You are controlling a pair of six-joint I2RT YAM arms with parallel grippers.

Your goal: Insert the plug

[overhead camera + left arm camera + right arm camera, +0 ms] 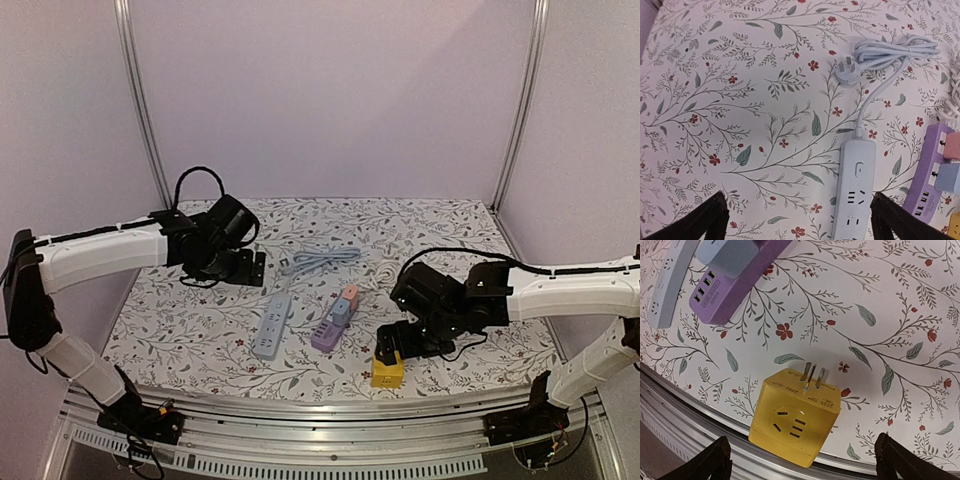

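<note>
The yellow plug cube is sitting near the purple power strip, closer to the table's front edge, with its metal prongs sticking out of its far side. It is looking hard, light and smooth, so it may be slipping easily; squeezing its flat sides, not the prongs, seems best. The right gripper is hanging over it, jaws wide and holding nothing. The left gripper, also wide and holding nothing, is hanging over the white power strip beside the purple one. The purple strip's free holes are getting cut off here, so I cannot tell them.
</note>
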